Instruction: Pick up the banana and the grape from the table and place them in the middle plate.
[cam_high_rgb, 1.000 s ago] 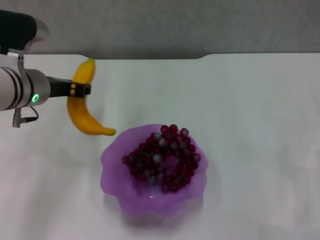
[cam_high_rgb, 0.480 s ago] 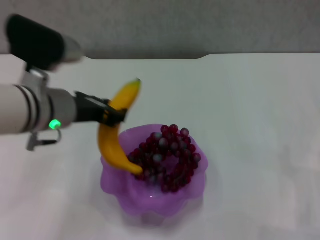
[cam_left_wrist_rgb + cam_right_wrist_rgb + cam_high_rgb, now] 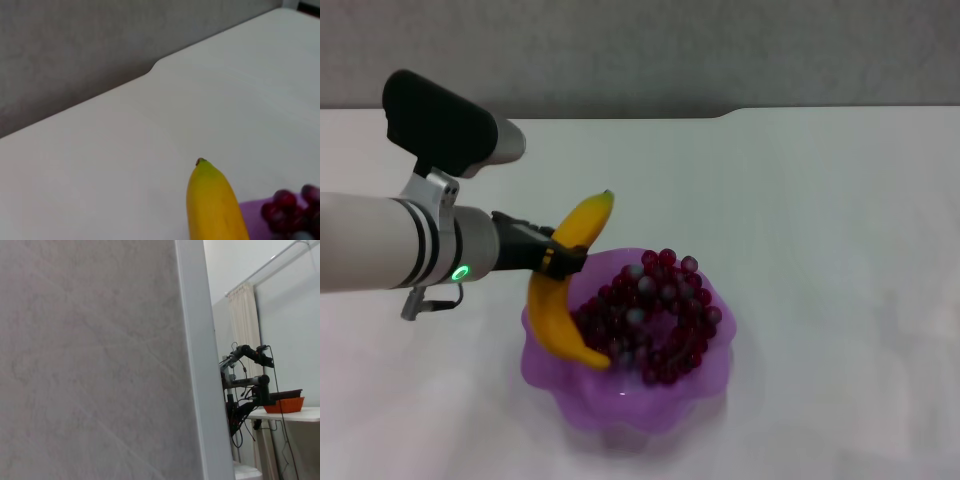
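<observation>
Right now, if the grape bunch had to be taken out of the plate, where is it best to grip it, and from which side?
Probably from above, on the far right part of the grape bunch. It lies heaped inside the middle plate, whose raised wavy rim blocks side approaches, and the banana in the left tool covers its left edge.

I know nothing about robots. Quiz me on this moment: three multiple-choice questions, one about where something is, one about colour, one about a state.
1. Where is the grape bunch?
A. on the table
B. in the middle plate
C. in a gripper

2. What colour is the plate?
A. purple
B. green
C. white

3. What is the left gripper doing?
A. hanging open
B. clamped on the banana
C. holding the plate

Answers: 1 B, the grapes lie inside the scalloped rim. 2 A, it is translucent purple. 3 B, its fingers grip the banana's middle, lower end over the plate.
</observation>
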Tool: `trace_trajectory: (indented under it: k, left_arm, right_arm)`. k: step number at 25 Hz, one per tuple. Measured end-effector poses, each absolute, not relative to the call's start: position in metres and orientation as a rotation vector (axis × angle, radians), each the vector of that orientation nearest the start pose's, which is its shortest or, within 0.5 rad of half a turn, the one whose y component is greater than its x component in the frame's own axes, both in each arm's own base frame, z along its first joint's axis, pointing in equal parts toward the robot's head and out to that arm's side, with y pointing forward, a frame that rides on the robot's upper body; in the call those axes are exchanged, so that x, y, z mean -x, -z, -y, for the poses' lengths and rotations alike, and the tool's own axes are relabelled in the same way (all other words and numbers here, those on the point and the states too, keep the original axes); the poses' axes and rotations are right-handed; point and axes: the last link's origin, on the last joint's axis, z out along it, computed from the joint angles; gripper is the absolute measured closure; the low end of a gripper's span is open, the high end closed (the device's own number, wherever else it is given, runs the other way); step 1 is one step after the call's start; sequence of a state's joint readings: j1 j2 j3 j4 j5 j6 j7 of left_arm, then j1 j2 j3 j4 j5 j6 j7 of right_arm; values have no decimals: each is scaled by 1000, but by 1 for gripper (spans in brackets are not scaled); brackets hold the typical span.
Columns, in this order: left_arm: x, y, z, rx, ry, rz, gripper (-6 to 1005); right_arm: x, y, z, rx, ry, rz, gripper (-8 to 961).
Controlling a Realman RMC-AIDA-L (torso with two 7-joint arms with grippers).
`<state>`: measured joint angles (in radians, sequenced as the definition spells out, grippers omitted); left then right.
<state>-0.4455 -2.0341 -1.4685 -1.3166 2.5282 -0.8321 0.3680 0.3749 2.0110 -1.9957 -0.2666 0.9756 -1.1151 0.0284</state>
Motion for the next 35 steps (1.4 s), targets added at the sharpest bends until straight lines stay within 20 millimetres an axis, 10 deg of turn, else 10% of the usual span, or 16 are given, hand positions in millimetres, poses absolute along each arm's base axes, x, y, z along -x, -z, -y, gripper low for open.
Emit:
trace_trajectory:
  k: [26,28,35]
  left_arm:
    - [182,50,-373,2373,-204,797,502]
    - [179,50,-374,2368,-177,791,299]
    - [159,34,-378,2302,72,764,106]
  right_arm:
    - [-374,-63,-333,1183,-617,-605,62]
    - [-374,-63,-333,1183,-617,-605,62]
    - [-377,-63,-331,1182,-608,-608,62]
